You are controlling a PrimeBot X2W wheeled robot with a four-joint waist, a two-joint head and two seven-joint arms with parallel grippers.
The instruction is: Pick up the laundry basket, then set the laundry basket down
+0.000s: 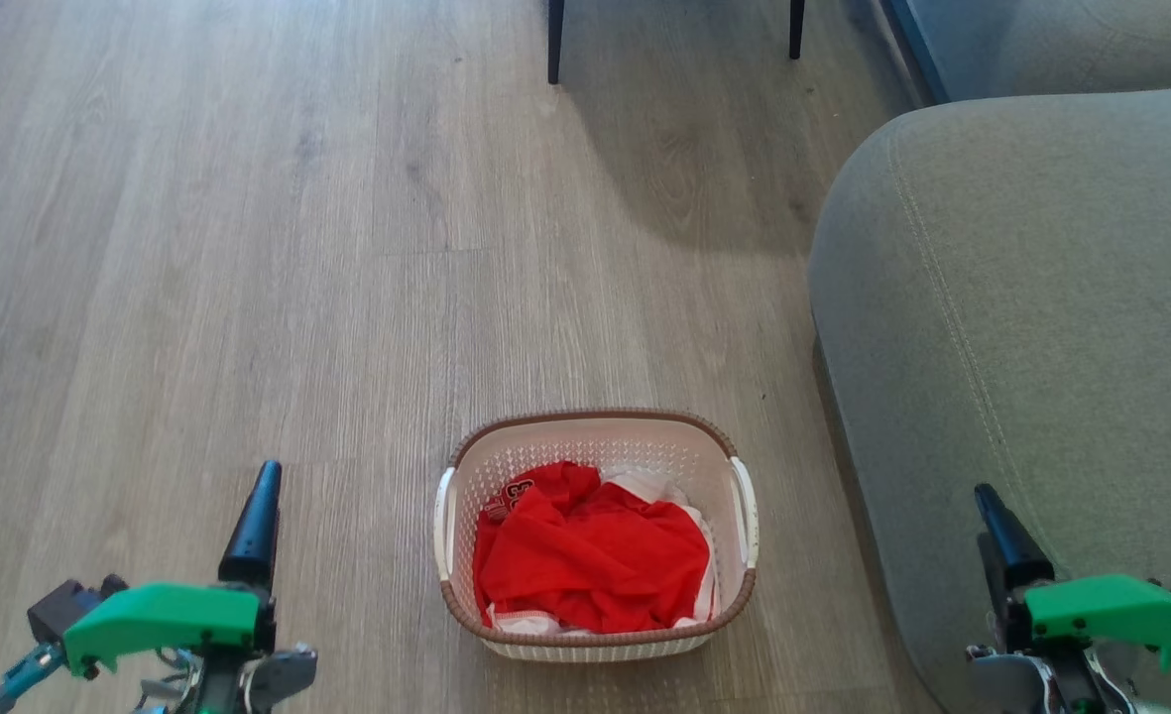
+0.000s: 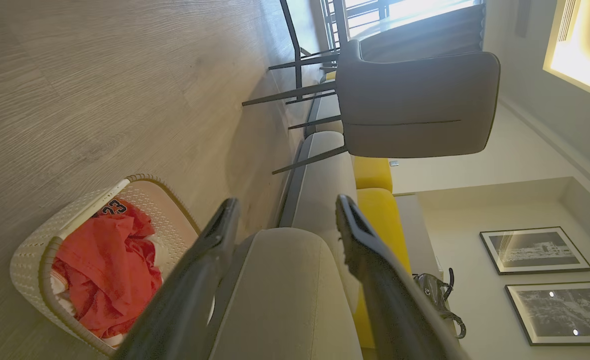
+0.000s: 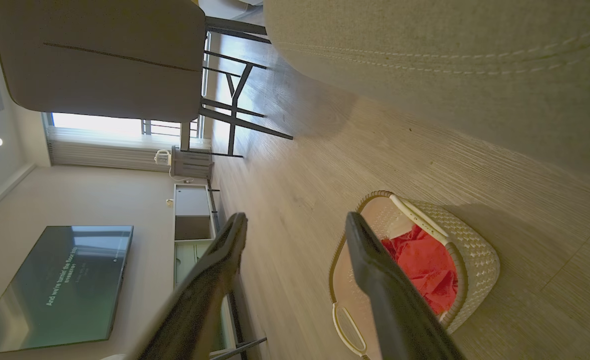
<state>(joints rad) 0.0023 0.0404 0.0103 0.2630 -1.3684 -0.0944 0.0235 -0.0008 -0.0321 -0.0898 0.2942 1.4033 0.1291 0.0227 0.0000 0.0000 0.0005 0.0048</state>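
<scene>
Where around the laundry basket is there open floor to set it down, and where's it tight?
Wide bare floor lies left of the laundry basket and ahead of it, up to the chair legs. Tight on the right: a narrow strip separates it from the sofa.

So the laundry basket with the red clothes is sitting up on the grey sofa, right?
No, the laundry basket with the red clothes sits on the wood floor, beside the grey sofa; the head view shows it.

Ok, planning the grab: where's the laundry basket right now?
Head view: the laundry basket sits on the wood floor, low centre, between the left gripper and right gripper, left of the grey sofa.
</scene>
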